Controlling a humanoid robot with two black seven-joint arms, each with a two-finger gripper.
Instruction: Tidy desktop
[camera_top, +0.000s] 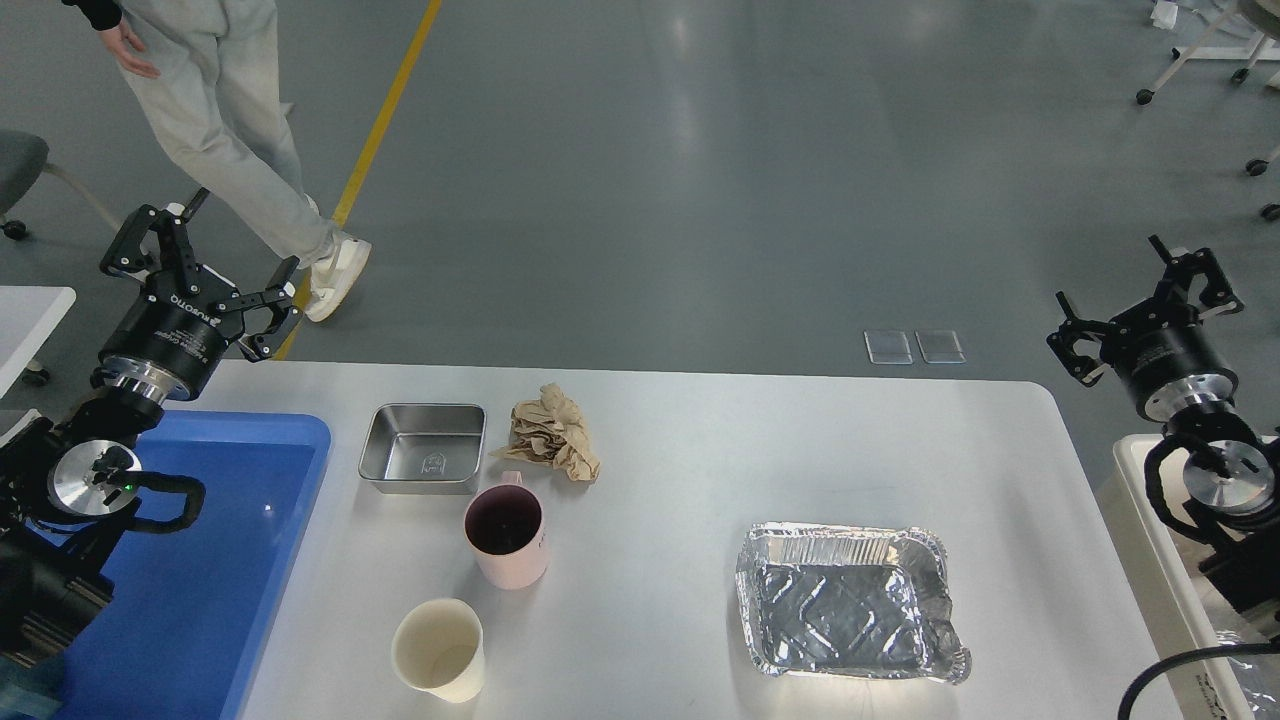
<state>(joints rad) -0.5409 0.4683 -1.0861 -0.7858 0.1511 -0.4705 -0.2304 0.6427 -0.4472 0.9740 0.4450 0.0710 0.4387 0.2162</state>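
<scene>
The white-grey desktop (700, 460) carries a steel tray (424, 447), a crumpled brown paper (551, 433), a pink mug (506, 535), a white paper cup (438, 649) and a crinkled foil tray (848, 600). My left gripper (196, 258) is open and empty, raised beyond the desktop's far left corner. My right gripper (1148, 288) is open and empty, raised off the desktop's right edge.
A blue plastic tray (200, 580) lies at the left under my left arm. A white bin edge (1150, 520) stands at the right. A person (230, 130) walks on the floor behind, far left. A small white side table (30, 310) is at the far left.
</scene>
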